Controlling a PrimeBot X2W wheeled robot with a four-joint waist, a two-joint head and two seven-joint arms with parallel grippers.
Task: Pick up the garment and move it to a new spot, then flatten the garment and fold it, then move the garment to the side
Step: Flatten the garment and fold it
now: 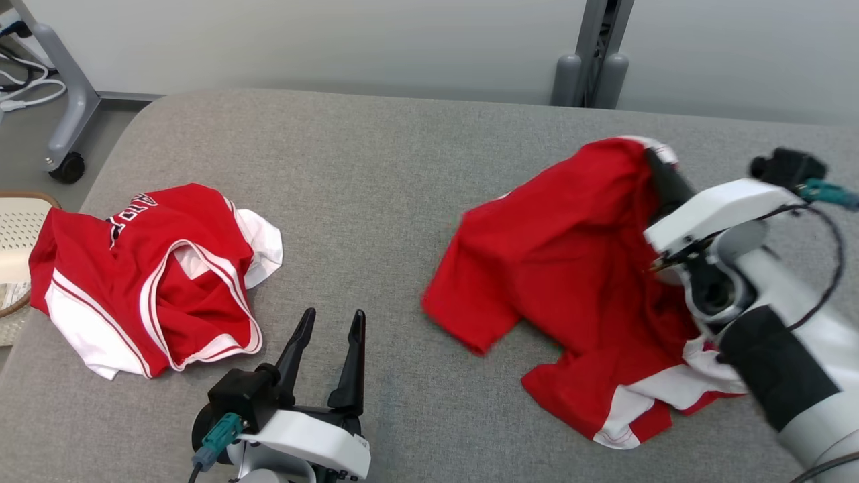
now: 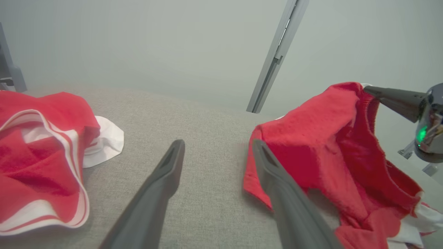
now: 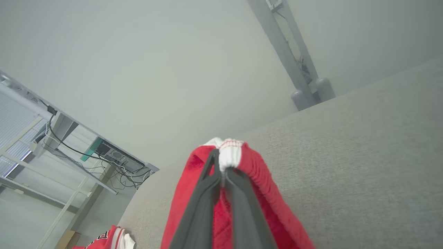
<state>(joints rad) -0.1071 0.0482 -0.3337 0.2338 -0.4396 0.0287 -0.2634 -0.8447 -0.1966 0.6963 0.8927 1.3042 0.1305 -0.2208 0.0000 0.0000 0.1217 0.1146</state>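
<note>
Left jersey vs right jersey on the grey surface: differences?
Left red-and-white jersey lies slack, untouched, lettering showing. Right red-and-white jersey is pinched at its ribbed edge by the shut right hand, that end raised, no lettering visible. Both: red fabric, white trim.

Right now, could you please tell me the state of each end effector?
Left end effector: open, holding nothing.
Right end effector: closed on the red garment, at its white-trimmed edge.

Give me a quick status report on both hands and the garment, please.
Right hand shut on white-trimmed edge of red garment, raised off grey table. Left hand open, idle. Second red jersey apart at left, not in the way.
</note>
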